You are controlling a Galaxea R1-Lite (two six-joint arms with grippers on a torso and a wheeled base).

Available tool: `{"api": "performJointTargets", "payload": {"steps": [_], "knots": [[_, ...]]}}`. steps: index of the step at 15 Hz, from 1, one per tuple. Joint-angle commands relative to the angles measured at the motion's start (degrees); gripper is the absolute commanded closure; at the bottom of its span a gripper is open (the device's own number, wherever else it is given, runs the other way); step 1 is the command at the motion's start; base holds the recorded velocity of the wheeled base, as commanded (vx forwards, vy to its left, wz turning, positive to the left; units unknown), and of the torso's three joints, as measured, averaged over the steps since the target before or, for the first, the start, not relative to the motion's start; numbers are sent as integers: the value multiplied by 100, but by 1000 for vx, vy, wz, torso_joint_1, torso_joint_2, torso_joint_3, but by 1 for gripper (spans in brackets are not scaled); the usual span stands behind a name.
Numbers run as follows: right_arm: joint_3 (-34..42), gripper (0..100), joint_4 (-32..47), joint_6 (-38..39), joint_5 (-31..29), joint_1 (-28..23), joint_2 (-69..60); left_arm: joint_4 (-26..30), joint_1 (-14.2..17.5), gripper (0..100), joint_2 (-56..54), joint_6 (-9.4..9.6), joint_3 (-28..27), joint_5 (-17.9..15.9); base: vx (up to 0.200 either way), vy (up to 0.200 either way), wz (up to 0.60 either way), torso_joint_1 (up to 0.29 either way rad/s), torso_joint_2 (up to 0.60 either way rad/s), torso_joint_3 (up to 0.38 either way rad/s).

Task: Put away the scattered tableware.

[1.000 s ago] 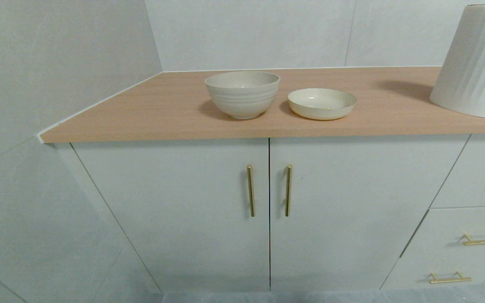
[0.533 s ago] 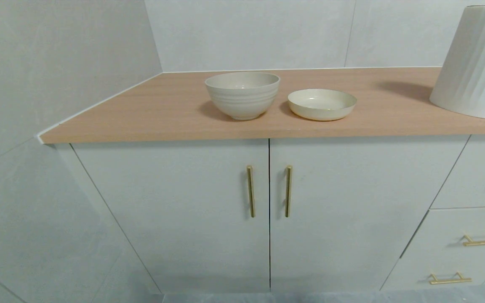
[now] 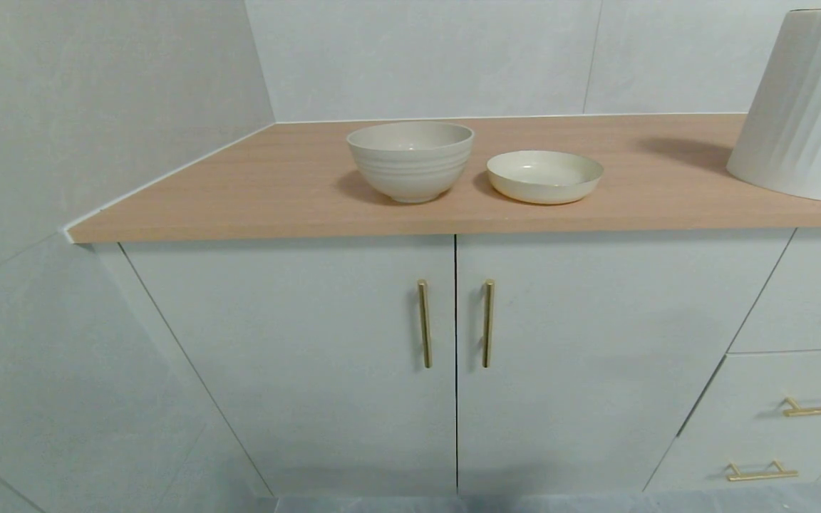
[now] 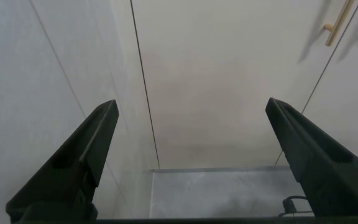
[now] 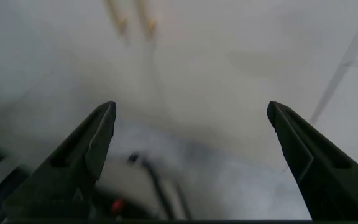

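A wooden countertop runs across the upper half of the head view, fitted into a corner of pale tiled wall. Near the centre of the frame, a deep ribbed bowl stands upright on it. Just to its right, apart from it by a narrow gap, sits a shallow cream dish. Both are close to the counter's front edge. At the upper right edge of the frame stands a tall white ribbed container, well apart from the two dishes.

Below the counter, two closed white cabinet doors meet at the middle of the frame, each with an upright brass handle: the left handle and the right handle. In the lower right of the frame are closed drawers with brass pulls.

The left gripper has its two dark fingers spread wide with nothing between them; beyond it are the cabinet front and the floor. The right gripper is likewise spread wide and holds nothing, facing the cabinet front and the floor.

By the look of it, the task has hardly begun: neither dish is being held, both sit out on the counter, and no door or drawer is open. What remains seems to be opening a storage place, then lifting the bowl and the dish inside.
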Motion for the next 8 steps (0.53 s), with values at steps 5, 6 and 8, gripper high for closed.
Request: {"api": "performJointTargets", "payload": {"steps": [5, 6, 8], "knots": [[-1235, 0, -1227, -74, 149, 1619, 3978, -1, -1, 0, 9, 10, 0, -11, 0, 0, 0, 0, 0, 0], [-1560, 0, -2185, -39, 122, 2041, 5147, -1, -1, 0, 9, 10, 0, -2, 0, 0, 0, 0, 0, 0], [-1973, 0, -2458, -39, 113, 2278, 6035, -1, 8, 0, 9, 2, 0, -2, 0, 0, 0, 0, 0, 0]]}}
